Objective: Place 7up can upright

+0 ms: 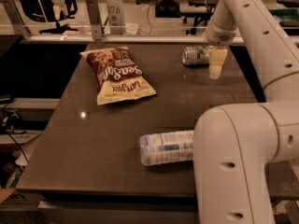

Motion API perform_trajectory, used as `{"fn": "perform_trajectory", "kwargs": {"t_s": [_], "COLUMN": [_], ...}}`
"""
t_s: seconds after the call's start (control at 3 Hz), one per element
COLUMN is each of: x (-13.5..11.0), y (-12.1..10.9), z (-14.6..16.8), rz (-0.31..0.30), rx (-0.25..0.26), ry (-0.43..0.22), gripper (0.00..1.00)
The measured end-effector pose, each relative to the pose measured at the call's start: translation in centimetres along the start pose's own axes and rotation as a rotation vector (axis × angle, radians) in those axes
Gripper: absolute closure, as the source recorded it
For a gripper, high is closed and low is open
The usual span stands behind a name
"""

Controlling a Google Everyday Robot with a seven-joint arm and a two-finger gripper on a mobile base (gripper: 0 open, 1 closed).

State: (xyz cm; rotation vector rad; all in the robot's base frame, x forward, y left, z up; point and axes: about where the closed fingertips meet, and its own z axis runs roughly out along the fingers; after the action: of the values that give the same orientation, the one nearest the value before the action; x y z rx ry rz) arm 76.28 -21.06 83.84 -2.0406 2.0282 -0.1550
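The 7up can [195,55] lies on its side near the far right of the dark table [93,143], with its silver end facing left. My gripper [215,69] hangs from the white arm just to the right of the can, pointing down, close to or touching the can's right end. The gripper holds nothing that I can see.
A brown and cream chip bag [117,74] lies flat at the far left-middle. A clear water bottle [166,147] lies on its side near the front, partly hidden by my arm's large white link [233,162]. A rail and chairs stand beyond the far edge.
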Motion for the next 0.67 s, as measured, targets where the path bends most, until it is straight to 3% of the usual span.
{"fn": "perform_trajectory", "kwargs": {"t_s": [0.67], "x": [0.17], "y": [-0.77], "z": [1.61], "rz": [-0.019], "rx": [-0.006], "ry": [0.036], "gripper": [0.0]}}
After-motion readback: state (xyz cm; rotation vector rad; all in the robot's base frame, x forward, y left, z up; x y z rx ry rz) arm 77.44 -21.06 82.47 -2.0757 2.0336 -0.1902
